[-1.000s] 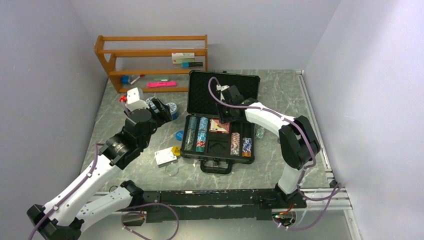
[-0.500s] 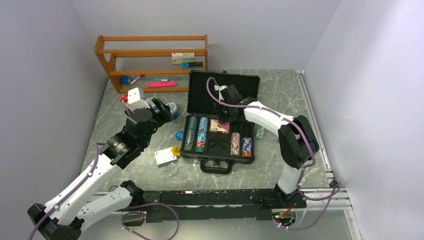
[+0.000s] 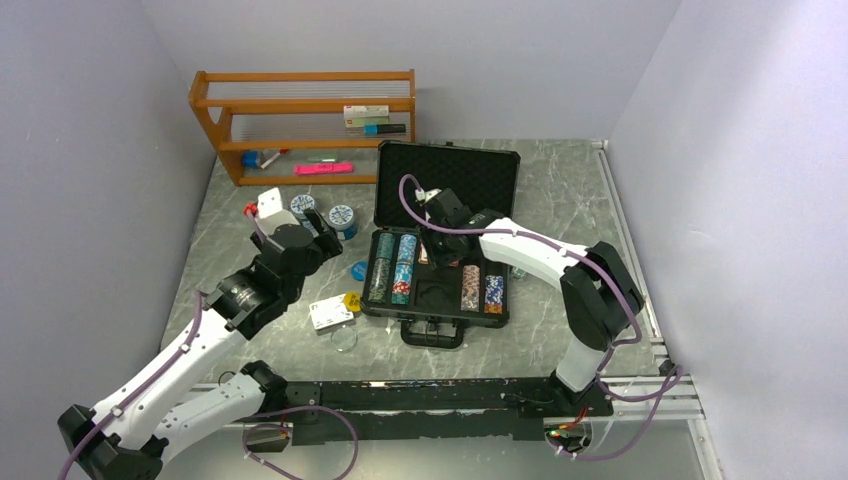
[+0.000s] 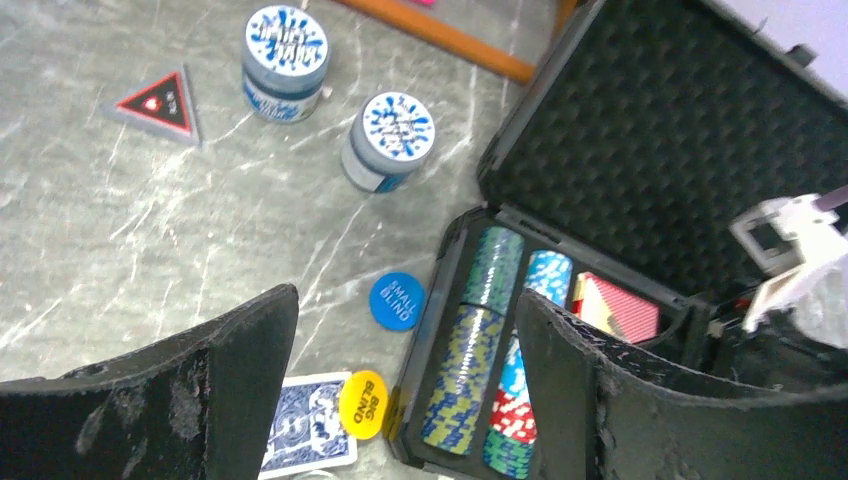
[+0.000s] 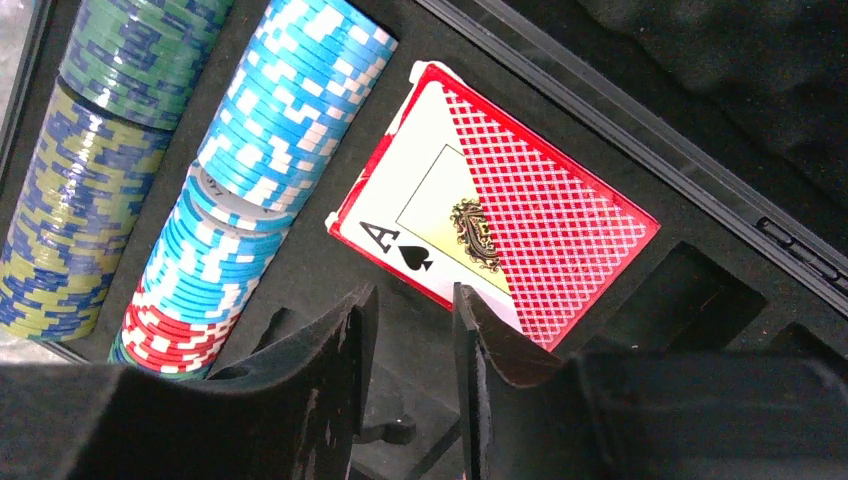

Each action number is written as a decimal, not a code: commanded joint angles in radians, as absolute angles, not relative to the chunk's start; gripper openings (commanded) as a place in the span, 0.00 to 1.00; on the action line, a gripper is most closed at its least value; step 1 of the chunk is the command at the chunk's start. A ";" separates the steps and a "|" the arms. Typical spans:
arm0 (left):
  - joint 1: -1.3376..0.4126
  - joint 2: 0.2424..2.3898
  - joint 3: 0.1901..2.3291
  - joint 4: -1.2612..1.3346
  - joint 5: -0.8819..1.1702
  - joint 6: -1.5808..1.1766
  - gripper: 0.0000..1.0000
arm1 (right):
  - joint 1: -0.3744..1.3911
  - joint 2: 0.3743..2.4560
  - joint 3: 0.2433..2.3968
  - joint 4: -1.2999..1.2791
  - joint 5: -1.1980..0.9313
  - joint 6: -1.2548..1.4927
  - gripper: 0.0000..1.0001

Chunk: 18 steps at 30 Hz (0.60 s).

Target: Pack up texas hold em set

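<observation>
The black briefcase (image 3: 480, 178) lies open at the centre of the top view, lid propped back and foam tray facing up. The packing looks roughly half done.

The right gripper (image 5: 415, 335) hangs low over the middle of the tray. Its fingers are a narrow gap apart, with nothing between them. The left gripper (image 4: 407, 300) hovers over the table left of the case, fingers spread wide and empty.

Four rows of chip stacks (image 3: 394, 266) are already bedded in the tray. In the top view two sit at its left end and two nearer its right. What looks like one more short stack (image 3: 519, 268) sits on the table just right of the case, half hidden by the right arm, so I can't be sure of it.

The red deck (image 5: 520, 235) lies in the upper middle slot, beside the light-blue chips and a little askew. The slots below and to its right are bare foam.

The blue deck (image 4: 310, 435) is out on the table at the lower left of the left wrist view. The yellow big blind button (image 4: 362, 404) touches its right edge, just outside the case wall.

Left to do, by my reckoning: blue deck, button and any stray chips in, then the lid shut.
</observation>
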<state>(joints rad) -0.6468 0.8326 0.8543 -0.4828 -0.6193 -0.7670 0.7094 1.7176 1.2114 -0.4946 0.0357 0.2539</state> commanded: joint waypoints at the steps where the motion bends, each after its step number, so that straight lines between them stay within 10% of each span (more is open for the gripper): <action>1: -0.648 0.812 0.821 -0.557 -0.633 -0.829 0.86 | 0.701 1.786 1.174 -0.524 0.101 0.299 0.37; 18: -0.649 0.840 0.642 -0.618 -0.543 -0.952 0.97 | 0.729 1.442 1.086 -0.283 -0.075 0.353 0.50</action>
